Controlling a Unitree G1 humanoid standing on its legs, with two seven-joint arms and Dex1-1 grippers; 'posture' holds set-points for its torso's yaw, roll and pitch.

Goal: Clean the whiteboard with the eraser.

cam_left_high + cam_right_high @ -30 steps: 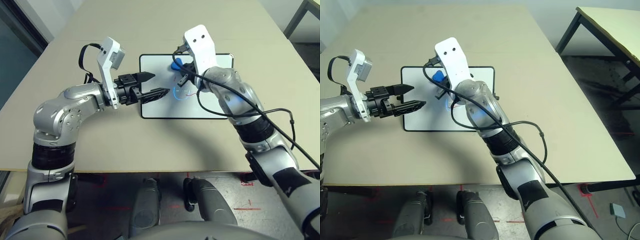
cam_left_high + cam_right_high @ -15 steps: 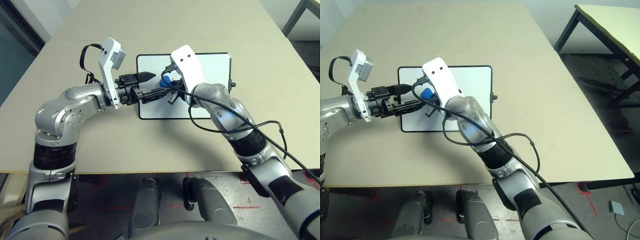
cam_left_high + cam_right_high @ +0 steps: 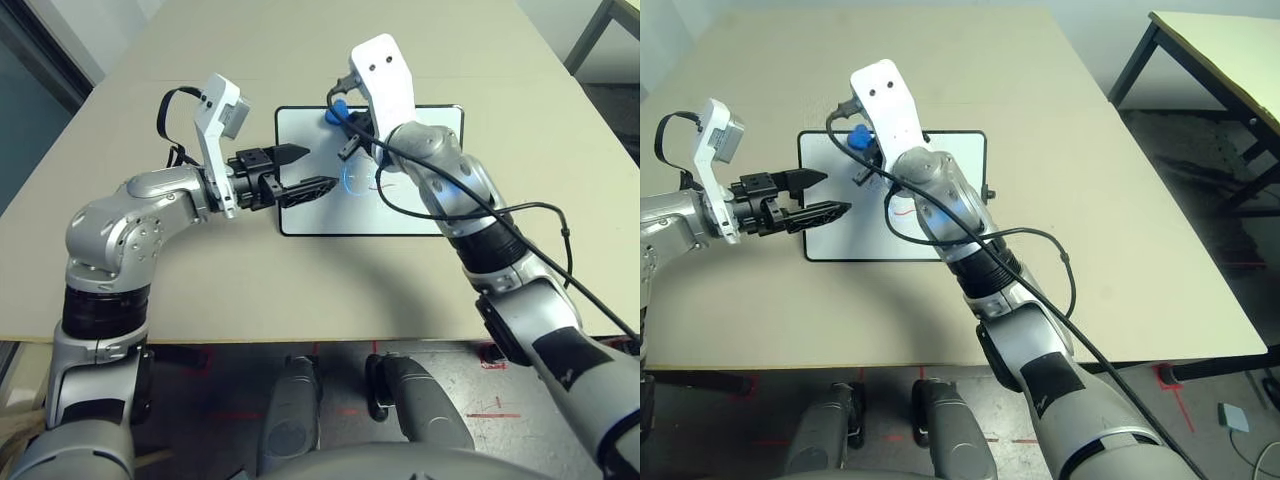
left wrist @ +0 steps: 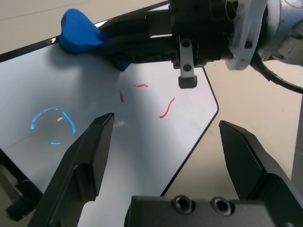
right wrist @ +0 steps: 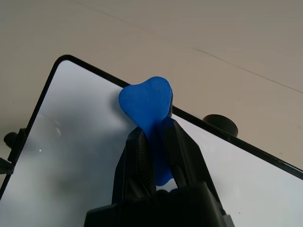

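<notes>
The whiteboard (image 3: 425, 205) lies flat on the table, with a few short red marks (image 4: 165, 108) and a blue ring of glare near its middle. My right gripper (image 3: 341, 120) is shut on the blue eraser (image 3: 335, 112), whose tip (image 5: 144, 101) sits at the board's far edge, left of centre, beside a black knob (image 5: 220, 125). My left gripper (image 3: 318, 167) hovers over the board's left edge, open with nothing between its fingers. From the left wrist view I see the eraser (image 4: 78, 37) and the red marks beyond my left gripper (image 4: 165, 130).
The beige table (image 3: 250, 290) extends well around the board on all sides. Black cables (image 3: 480, 215) hang along my right forearm over the board. Another table (image 3: 1230, 60) stands off to the right, across a gap of floor.
My right gripper swept the eraser across to the board's left side near the left gripper, then back up to the far edge. The left gripper stayed put.
</notes>
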